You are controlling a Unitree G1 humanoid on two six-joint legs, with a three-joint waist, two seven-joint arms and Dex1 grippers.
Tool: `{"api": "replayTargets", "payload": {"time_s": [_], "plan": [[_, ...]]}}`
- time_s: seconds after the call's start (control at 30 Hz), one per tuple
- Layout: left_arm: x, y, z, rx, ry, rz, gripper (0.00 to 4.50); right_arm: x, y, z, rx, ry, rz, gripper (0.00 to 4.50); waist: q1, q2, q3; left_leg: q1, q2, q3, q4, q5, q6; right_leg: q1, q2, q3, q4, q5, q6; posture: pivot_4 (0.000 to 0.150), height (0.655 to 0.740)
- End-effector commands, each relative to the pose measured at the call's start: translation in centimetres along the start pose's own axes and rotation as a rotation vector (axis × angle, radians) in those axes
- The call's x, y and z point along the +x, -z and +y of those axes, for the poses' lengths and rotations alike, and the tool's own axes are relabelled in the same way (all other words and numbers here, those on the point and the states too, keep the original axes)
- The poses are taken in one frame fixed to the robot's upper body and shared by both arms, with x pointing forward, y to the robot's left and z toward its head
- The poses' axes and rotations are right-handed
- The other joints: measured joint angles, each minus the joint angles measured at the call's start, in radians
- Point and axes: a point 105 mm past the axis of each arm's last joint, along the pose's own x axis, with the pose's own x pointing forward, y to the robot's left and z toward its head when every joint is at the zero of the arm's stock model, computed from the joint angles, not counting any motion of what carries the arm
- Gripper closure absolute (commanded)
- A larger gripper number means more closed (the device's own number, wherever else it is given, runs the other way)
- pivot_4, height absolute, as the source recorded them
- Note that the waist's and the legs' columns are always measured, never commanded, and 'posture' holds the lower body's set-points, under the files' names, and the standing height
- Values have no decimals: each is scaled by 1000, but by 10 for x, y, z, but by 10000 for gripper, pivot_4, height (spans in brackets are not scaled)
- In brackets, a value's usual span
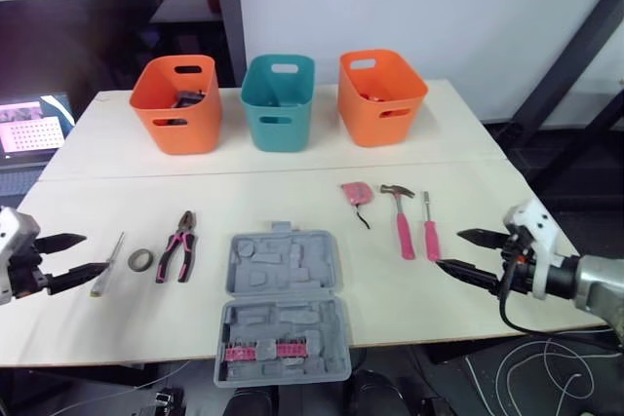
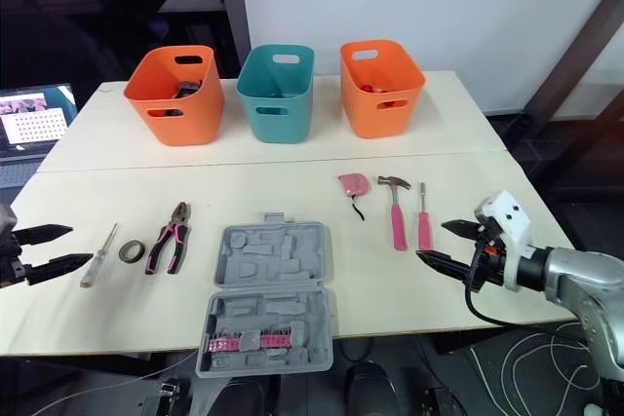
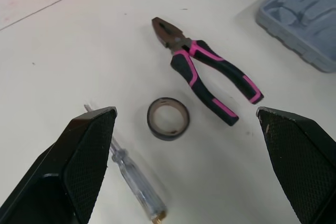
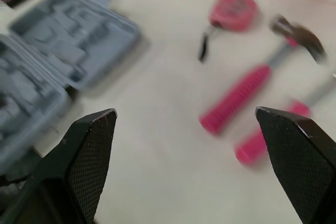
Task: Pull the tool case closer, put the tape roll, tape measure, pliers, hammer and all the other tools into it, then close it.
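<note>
My left claw point(image 1: 96, 251) hangs wide open and empty over the left end of the desk point(image 1: 292, 158), just beside the clear screwdriver point(image 1: 107, 265), tape roll point(image 1: 140, 259) and pliers point(image 1: 177, 245). My right claw point(image 1: 448, 248) is spread wide too, holding nothing, near the pink screwdriver point(image 1: 429, 231), hammer point(image 1: 401, 219) and tape measure point(image 1: 357, 193). The tool case point(image 1: 283, 309) lies open between them at the near edge.

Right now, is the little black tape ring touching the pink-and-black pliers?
Apart. The left wrist view shows a strip of bare table between the black tape ring and the pink-and-black pliers.
</note>
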Motion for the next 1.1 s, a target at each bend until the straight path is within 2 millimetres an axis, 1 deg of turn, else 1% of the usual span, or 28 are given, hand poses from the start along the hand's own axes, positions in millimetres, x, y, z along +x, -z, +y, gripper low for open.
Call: {"api": "replayTargets", "payload": {"time_s": [0.03,0.13,0.23,0.33,0.5,0.6,0.73,0.77,0.83,0.93,1.03,1.1], "plan": [[-13,-10,3,25,-82,-54,0,8,-23,13,-68,-84,-5,233,6,2,2,0,1,1,0,0,0,-1,0,0,0,0,-1,1500,7400],[-20,-1,-1,11,-136,-49,0,17,-44,27,-104,-185,-23,233,18,3,3,0,5,7,-1,0,0,-3,1,2,-1,1,-4,1500,7400],[-27,9,-9,-21,-201,-62,0,28,-67,40,-150,-280,-42,233,23,1,4,0,9,17,-2,0,-1,-7,1,8,-1,2,-4,1500,7400],[-30,18,-20,-60,-256,-78,0,36,-82,53,-191,-365,-53,233,30,-1,4,-1,10,19,-1,-1,-1,-8,0,10,-3,3,-5,1500,7400],[-21,18,-44,-144,-314,-143,0,47,-105,69,-250,-459,-88,233,45,-5,6,-2,10,20,0,-1,-2,-9,1,11,-3,4,-8,1500,7400],[-6,13,-58,-178,-341,-185,0,58,-112,80,-268,-494,-87,233,53,-5,6,-2,10,21,0,-1,-2,-10,1,12,-3,5,-9,1500,7400],[23,14,-62,-220,-374,-174,0,71,-116,89,-300,-498,-82,233,57,-5,6,-2,9,21,1,-1,-2,-10,3,12,-2,5,-10,1500,7400],[27,15,-62,-231,-379,-166,0,73,-117,91,-301,-498,-83,233,56,-6,6,-2,9,21,1,-1,-2,-9,4,12,-2,5,-10,1500,7400],[42,14,-57,-252,-392,-146,0,75,-120,92,-313,-487,-91,233,54,-6,6,-2,10,21,2,-1,-2,-9,6,12,-1,6,-10,1500,7400],[62,7,-50,-252,-377,-115,0,75,-123,94,-323,-468,-101,233,54,-7,5,-2,11,21,2,-1,-2,-9,8,13,-1,7,-10,1500,7400],[73,3,-45,-258,-370,-76,0,74,-123,93,-328,-449,-100,233,52,-7,5,-2,13,21,2,-1,-2,-10,11,13,-1,8,-11,1500,7400],[81,2,-45,-301,-363,-38,0,71,-122,94,-334,-438,-100,233,48,-7,6,-1,14,21,2,-1,-2,-10,12,14,0,8,-11,1500,7400]]}}
